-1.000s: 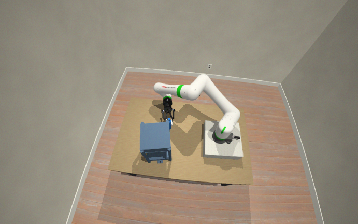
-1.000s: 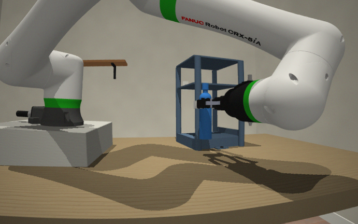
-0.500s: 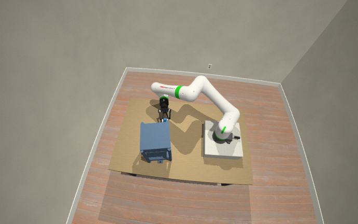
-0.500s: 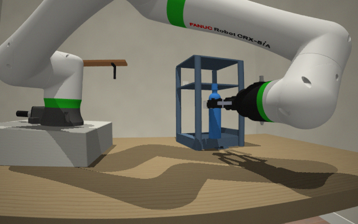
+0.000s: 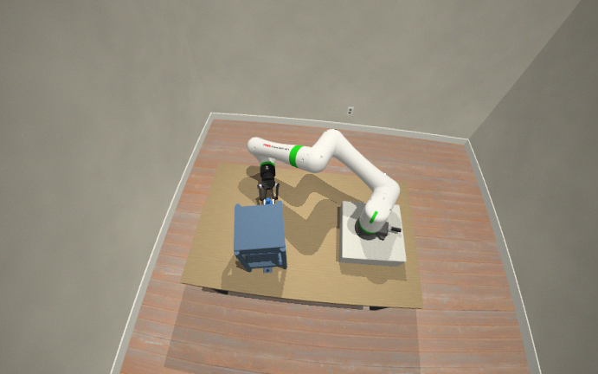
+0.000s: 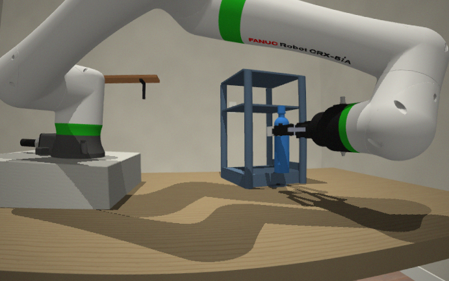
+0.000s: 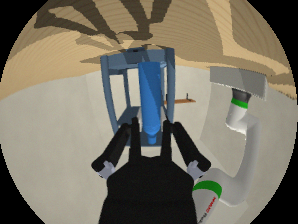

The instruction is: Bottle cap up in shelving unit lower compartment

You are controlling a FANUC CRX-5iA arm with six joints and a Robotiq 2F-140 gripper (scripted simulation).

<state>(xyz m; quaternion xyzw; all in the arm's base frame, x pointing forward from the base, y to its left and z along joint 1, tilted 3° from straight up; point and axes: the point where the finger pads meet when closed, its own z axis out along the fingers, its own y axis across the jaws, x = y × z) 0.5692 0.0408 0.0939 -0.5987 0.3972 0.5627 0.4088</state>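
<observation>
Bottle held upright at the shelving unit

We see the gripper [image 6: 277, 130] clamped on the blue bottle [image 6: 281, 153], long axis vertical, cap up, at the shelving unit's [image 6: 247, 139] lower compartment front edge.

I see shelving unit [image 6: 247, 122] on table [image 6: 184, 251], far centre | bottle [image 6: 281, 146] at its right edge | arm pedestal [image 6: 121, 174] near left
</observation>
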